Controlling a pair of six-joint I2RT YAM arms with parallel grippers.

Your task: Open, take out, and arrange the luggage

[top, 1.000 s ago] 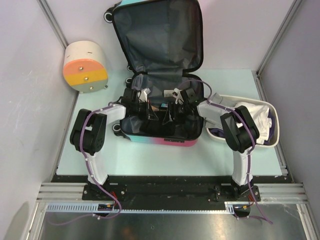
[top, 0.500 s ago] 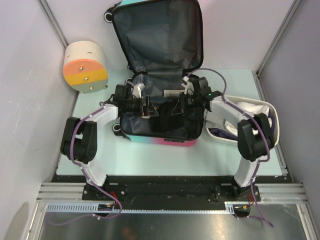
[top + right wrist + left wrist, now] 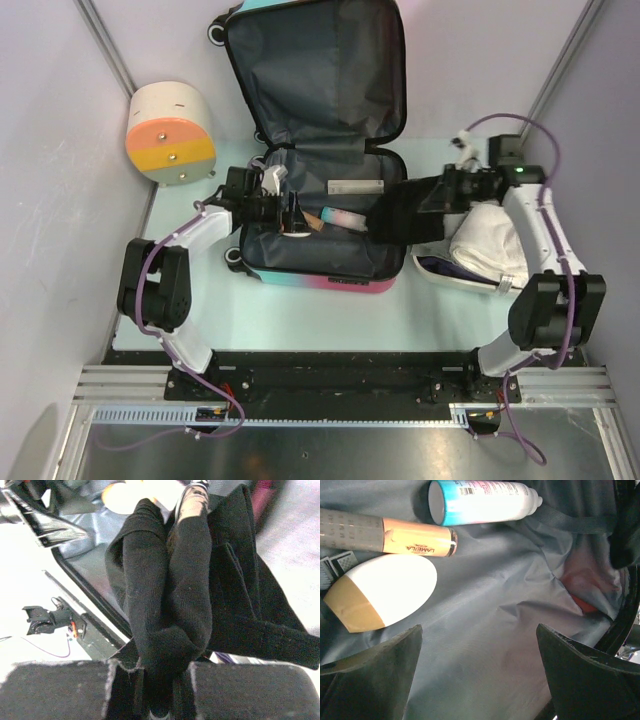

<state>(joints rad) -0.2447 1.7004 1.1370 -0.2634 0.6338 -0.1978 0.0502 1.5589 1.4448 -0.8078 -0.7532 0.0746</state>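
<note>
One small suitcase, the luggage [image 3: 315, 75], stands open at the middle of the counter [image 3: 300, 312]. Its lid is raised against the back wall and its base lies flat, with the pink-to-teal shell showing along the near edge. Dark grey lining [image 3: 485, 610] covers both halves.

Several items lie loose in the base. A white spray bottle [image 3: 485, 502] with a teal and pink band lies beside an orange tube [image 3: 417, 539], and just below the tube is a white-and-tan egg-shaped piece [image 3: 380, 597]. Something orange-red [image 3: 585, 604] peeks from a fold of lining at the base's edge.

The left gripper [image 3: 292, 212] hangs inside the left part of the base, above the lining. Its jaws are spread apart with nothing between them.

The right gripper [image 3: 432, 198] is at the luggage's right edge. Its jaws are clenched on a black garment [image 3: 170, 590], which is bunched into thick folds and hangs over the rim of the base.

Just right of the luggage, a white basin [image 3: 455, 281] sits on the counter with a white cloth [image 3: 485, 245] heaped in it. A cream-and-orange drawer box [image 3: 170, 135] stands well apart at the far left, by the wall.
</note>
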